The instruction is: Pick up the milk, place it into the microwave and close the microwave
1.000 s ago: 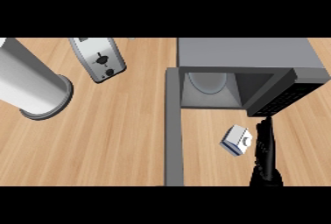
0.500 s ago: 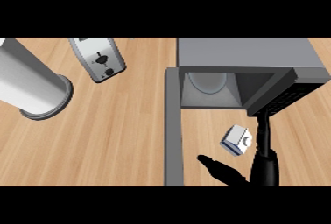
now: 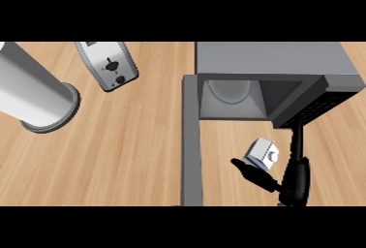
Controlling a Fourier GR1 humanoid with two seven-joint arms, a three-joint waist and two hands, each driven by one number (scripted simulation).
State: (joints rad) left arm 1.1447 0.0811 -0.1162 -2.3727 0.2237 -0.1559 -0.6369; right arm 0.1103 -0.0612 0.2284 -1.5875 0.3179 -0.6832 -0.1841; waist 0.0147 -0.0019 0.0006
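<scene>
The milk carton (image 3: 262, 154) stands upright on the wooden counter (image 3: 129, 160) before the open microwave (image 3: 271, 82). The right hand (image 3: 286, 177) spreads apart around it, thumb below-left, fingers alongside; contact is unclear. The forearm is cut off.

Right hand (image 3: 275, 175) now nearer — beside milk (image 3: 262, 154).
</scene>
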